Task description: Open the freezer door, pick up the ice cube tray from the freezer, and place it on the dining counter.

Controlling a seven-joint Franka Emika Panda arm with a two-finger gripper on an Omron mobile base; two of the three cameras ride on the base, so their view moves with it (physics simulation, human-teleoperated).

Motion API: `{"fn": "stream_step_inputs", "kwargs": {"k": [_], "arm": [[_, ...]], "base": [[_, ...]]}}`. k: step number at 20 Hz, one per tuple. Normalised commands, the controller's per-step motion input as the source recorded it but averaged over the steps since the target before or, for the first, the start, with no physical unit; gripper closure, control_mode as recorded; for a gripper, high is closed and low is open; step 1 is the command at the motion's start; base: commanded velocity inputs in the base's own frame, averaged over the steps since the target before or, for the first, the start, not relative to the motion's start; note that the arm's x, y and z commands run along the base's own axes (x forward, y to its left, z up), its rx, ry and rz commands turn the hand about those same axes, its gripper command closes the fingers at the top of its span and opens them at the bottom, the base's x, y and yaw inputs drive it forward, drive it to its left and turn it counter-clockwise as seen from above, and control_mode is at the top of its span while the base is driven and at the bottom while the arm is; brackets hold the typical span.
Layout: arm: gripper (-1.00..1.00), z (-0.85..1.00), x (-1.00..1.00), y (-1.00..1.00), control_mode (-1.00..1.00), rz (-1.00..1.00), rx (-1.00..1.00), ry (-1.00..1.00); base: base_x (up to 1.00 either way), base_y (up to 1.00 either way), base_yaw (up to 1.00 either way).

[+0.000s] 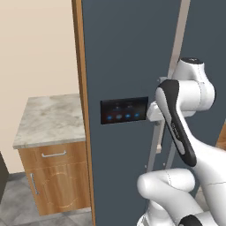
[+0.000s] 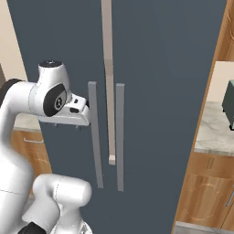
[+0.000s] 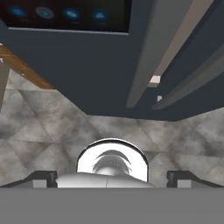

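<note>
Kitchen walls in pale beige frame a tall slate-blue fridge that stands shut, and on its left half is the freezer door [image 1: 128,66], marked by a black control panel [image 1: 124,110] lit with small blue dots. Its grey vertical bar handle [image 2: 95,137] runs down the door's inner edge, just beside the narrow seam that separates it from the plain neighbouring door [image 2: 169,91], which carries a matching bar [image 2: 119,137]. The white robot arm reaches in from below, and its gripper [image 2: 86,109] sits in front of the door beside the freezer handle, at about the height of the control panel, pointing down, with the fingers spread wide and the bar not between them, rather than pinching anything; whether they already touch the bar cannot be told. The door looks like a tall, rigid, fairly heavy slab that will swing on hinges at its outer left edge, so the sensible hold is the stiff bar itself, taken mid-length and pulled in an arc. To the left stands a small wooden cabinet [image 1: 57,181] with a marble surface [image 1: 48,119] and a drawer; grey stone tiles [image 3: 43,131] cover the floor.
</note>
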Motion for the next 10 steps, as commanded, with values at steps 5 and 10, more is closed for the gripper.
{"fn": "stream_step_inputs", "kwargs": {"k": [5, 10], "arm": [[-1.0, 0.01, -0.3, 0.0, -1.0, 0.0, 0.0, -0.01], [-1.0, 0.07, -0.07, 0.0, -1.0, 0.0, 0.0, -0.01]], "base": [[0.0, 0.0, 0.0], [0.0, 0.0, 0.0]]}}
